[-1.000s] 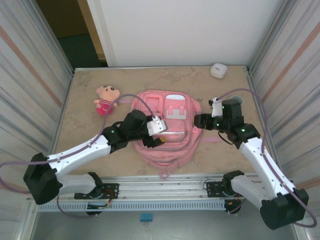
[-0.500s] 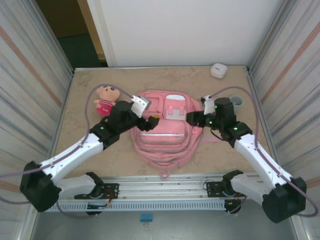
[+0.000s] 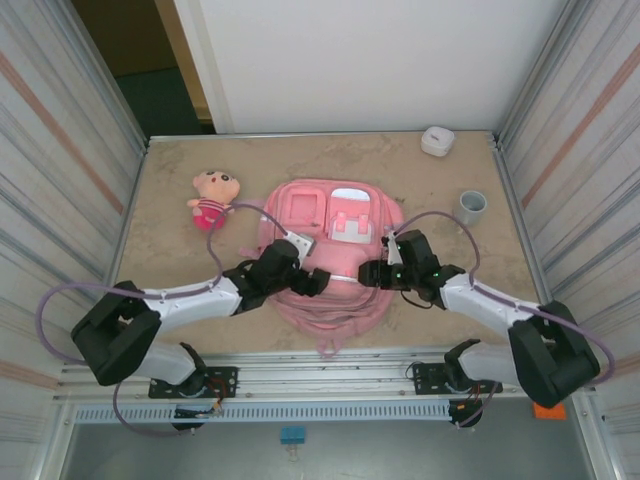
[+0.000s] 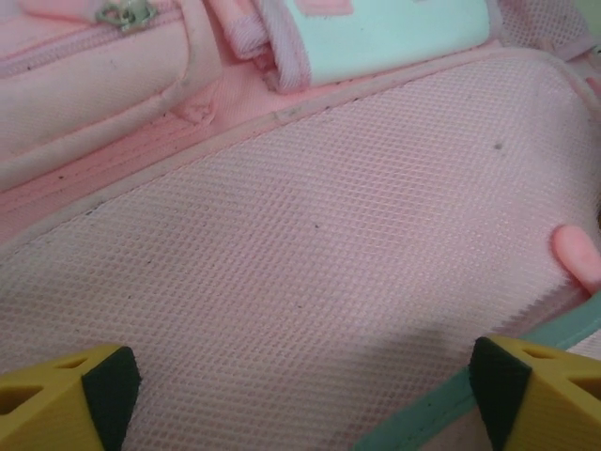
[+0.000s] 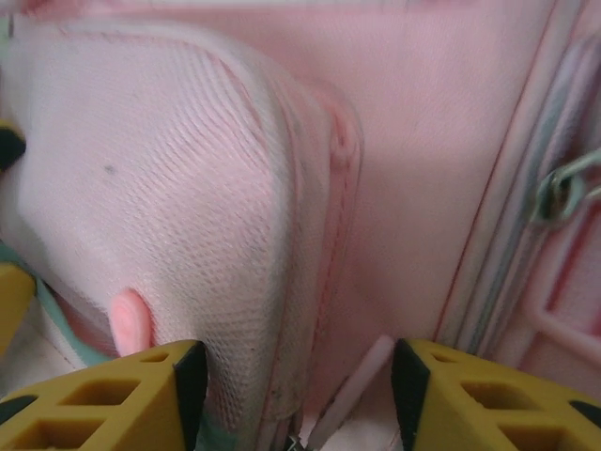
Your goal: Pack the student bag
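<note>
Top view, student bag (image 3: 335, 305): big and pink, lying flat in the middle of the table (image 3: 200, 270), close to the near edge.
Top view, left gripper (image 3: 318, 283): low over the left side of the bag.
Top view, right gripper (image 3: 368, 272): low over the right side of the bag, facing the left one.
Top view, doll (image 3: 212, 197): small, in a pink dress, just left of the bag.
Top view, cup (image 3: 471, 206): grey, to the right of the bag.
Top view, white thing (image 3: 436, 140): small, at the far edge of the table.
Left wrist view, left gripper (image 4: 300, 395): yellow fingers spread wide, nothing pinched.
Left wrist view, mesh pocket (image 4: 310, 244): pink netting under the fingers, with a teal edge (image 4: 441, 409).
Left wrist view, white patch (image 4: 394, 28): at the top, past the netting.
Right wrist view, right gripper (image 5: 291, 395): yellow fingers apart, not squeezing.
Right wrist view, student bag (image 5: 432, 160): the edge of its netting pocket (image 5: 150, 188) sits between the fingers, by the left one.
Right wrist view, metal ring (image 5: 563, 193): on the bag, at the right.
</note>
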Available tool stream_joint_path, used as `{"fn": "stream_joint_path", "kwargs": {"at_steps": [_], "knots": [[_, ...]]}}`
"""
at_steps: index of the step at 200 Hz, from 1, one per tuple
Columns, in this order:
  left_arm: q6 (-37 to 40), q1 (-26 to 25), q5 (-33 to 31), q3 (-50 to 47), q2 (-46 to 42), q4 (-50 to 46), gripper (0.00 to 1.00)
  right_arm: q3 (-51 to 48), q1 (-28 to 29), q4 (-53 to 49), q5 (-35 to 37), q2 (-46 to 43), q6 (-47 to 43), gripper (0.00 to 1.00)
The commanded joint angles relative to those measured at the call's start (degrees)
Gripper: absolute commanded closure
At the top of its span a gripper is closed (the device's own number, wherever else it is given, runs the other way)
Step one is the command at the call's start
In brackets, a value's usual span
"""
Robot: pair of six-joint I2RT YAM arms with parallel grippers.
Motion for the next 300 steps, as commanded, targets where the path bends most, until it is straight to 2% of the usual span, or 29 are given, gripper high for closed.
{"fn": "stream_joint_path", "kwargs": {"at_steps": [1,10,20,29,30,32,63,87,113,126,147,161,177,184,192,198,206,215,221,231,239,249,259,300], "knots": [[5.68,0.38,-8.64,5.68,-7.20,-7.95,0.02,8.20,-1.24,-10.30,9.10,-9.11,-5.97,0.40],[9.36,1.40,-12.11,7.18,-10.07,-8.83,0.01,10.48,-2.68,-12.44,11.78,-13.09,-8.91,0.37],[12.96,3.33,-15.58,8.25,-13.21,-8.86,0.01,12.20,-5.26,-13.46,14.03,-17.07,-12.13,0.26],[15.62,5.53,-18.05,8.25,-16.00,-7.98,0.01,12.91,-7.56,-13.47,16.10,-19.95,-15.14,0.11],[16.06,5.87,-18.29,8.18,-16.32,-7.86,0.01,12.94,-7.86,-13.42,16.27,-20.23,-15.31,0.05],[16.72,6.46,-18.82,8.07,-16.89,-7.54,0.01,12.97,-8.46,-13.20,16.72,-20.76,-16.19,0.00],[23.92,14.83,-25.36,0.99,-25.71,0.63,0.01,9.71,-16.68,-9.27,20.08,-25.60,-26.94,0.01],[26.34,20.07,-24.13,-8.86,-30.98,9.23,0.01,1.91,-23.53,-0.71,12.03,-27.50,-32.07,0.01],[27.05,26.36,-21.83,-19.35,-30.85,19.35,0.01,-8.88,-30.66,12.98,6.94,-25.50,-30.52,0.01],[26.70,31.67,-15.15,-24.11,-27.55,27.99,0.01,-13.89,-33.06,21.00,7.23,-22.01,-30.48,0.01],[20.35,41.28,-2.16,-26.44,-16.54,39.94,0.01,-19.65,-36.53,36.72,5.16,-14.07,-26.89,0.01],[21.67,42.03,-0.34,-26.59,-5.22,51.55,0.01,-19.72,-35.15,43.34,2.94,-6.90,-27.64,0.01],[22.47,42.03,-0.01,-25.02,8.66,61.59,0.01,-18.08,-29.99,48.25,8.22,0.36,-32.72,0.01],[24.81,40.90,-3.05,-24.05,13.22,68.10,0.01,-17.22,-28.62,50.82,8.49,3.66,-34.72,0.01],[23.71,39.33,-7.04,-22.84,9.68,59.77,0.01,-16.54,-28.24,55.07,8.56,7.98,-34.29,0.01],[21.68,40.76,-4.30,-21.34,6.50,51.48,0.01,-15.69,-28.54,57.51,7.82,11.34,-34.15,0.01],[19.22,44.29,0.12,-19.28,7.30,48.96,0.01,-14.70,-29.05,59.18,7.86,15.18,-33.25,0.01],[16.06,46.58,-2.34,-15.27,8.92,44.10,0.01,-13.99,-31.89,59.54,6.31,17.39,-30.42,0.01],[15.81,46.03,-2.75,-14.25,7.81,39.70,0.01,-13.22,-32.90,60.95,6.11,19.84,-29.11,0.01],[16.09,45.79,-3.15,-14.77,8.34,42.06,0.01,-9.74,-32.95,58.61,8.80,21.30,-28.02,0.01],[16.60,45.55,-3.42,-15.07,8.52,42.88,0.01,-5.32,-32.52,46.04,12.73,19.82,-27.25,0.01],[16.41,45.50,-2.70,-14.09,7.67,39.27,0.01,-6.39,-32.09,49.14,14.49,20.35,-26.93,0.01],[16.90,45.37,-2.74,-14.72,8.52,42.16,0.01,-6.26,-31.89,48.69,14.87,20.28,-27.09,0.01],[16.71,45.39,-2.54,-14.34,7.93,40.28,0.01,-6.26,-31.94,48.79,14.77,20.37,-27.08,0.01]]}}
